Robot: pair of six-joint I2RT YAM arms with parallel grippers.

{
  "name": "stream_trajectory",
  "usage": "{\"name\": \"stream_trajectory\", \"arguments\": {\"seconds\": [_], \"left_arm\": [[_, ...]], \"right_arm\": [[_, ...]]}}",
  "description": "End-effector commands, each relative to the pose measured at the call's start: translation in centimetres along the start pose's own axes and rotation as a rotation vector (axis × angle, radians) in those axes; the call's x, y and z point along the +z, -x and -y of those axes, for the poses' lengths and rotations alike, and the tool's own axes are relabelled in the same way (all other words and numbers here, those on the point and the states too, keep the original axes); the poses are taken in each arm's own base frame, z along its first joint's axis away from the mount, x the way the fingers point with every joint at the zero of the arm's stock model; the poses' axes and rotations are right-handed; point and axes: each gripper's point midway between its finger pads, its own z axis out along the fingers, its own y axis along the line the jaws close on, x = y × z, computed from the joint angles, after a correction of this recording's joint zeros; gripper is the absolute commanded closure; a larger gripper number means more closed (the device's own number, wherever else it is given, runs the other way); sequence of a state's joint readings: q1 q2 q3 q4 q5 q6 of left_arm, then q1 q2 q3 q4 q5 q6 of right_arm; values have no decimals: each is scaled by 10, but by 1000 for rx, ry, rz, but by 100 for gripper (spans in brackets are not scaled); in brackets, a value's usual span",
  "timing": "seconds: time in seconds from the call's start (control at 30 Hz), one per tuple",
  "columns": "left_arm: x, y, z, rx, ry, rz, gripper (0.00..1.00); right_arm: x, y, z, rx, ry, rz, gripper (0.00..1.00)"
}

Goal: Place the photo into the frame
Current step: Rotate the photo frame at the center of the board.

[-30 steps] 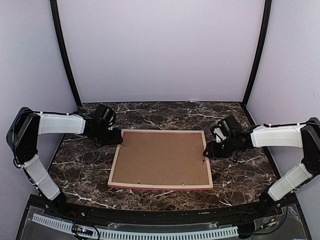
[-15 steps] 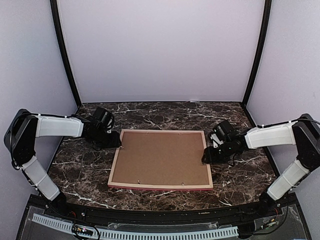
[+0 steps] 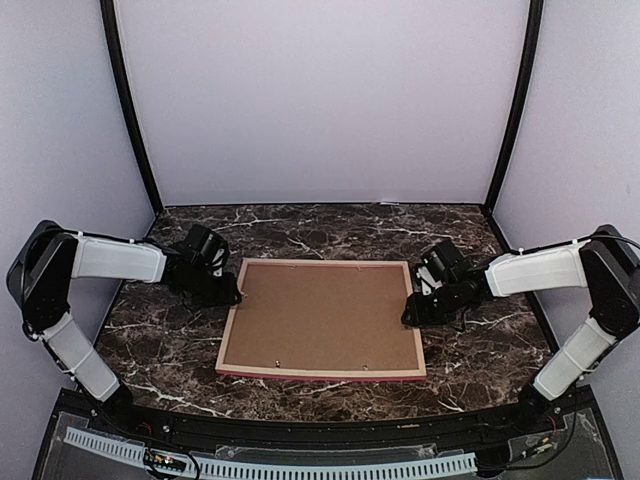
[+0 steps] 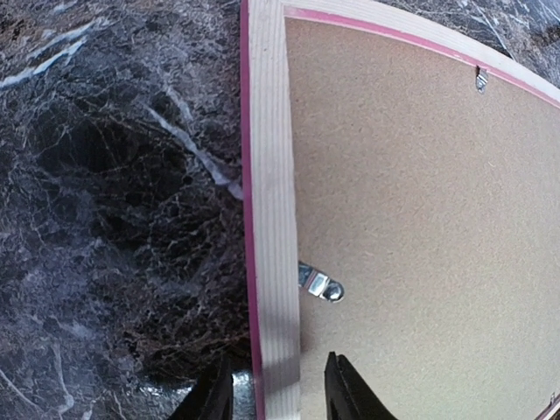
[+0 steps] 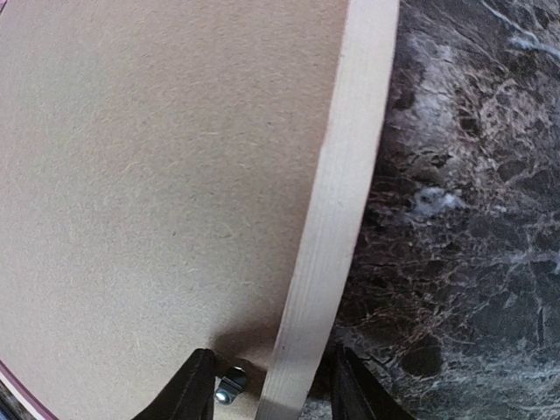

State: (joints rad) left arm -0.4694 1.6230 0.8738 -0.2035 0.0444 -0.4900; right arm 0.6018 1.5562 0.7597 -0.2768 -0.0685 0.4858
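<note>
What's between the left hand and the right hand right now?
The frame, brown backing board up, fills that stretch, with the left hand and right hand each straddling a side rail; the top view shows it.

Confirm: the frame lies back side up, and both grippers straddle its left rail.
Wrong on one point: the right gripper straddles the right rail of the frame, as the right wrist view shows. The left gripper does straddle the left rail, and the frame lies back side up.

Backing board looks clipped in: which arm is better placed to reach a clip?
Right, probably: right gripper straddles the frame rail with a clip at its finger; left gripper has its clip further ahead.
</note>
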Motion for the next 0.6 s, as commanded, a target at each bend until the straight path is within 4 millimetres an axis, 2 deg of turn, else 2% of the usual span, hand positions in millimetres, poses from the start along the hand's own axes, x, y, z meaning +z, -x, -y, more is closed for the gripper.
{"name": "stream_trajectory", "arguments": {"seconds": [0.0,0.2,0.57], "left_arm": [[-8,-4,2,-11,-26,11,62],[-9,-9,-1,-16,-25,8,64],[-7,-13,-2,-19,-25,-1,64]], "right_arm": [[0,-4,0,-21,-5,-18,57],[1,-11,-6,-61,34,-50,63],[4,-22,-8,-97,80,-104,68]]}}
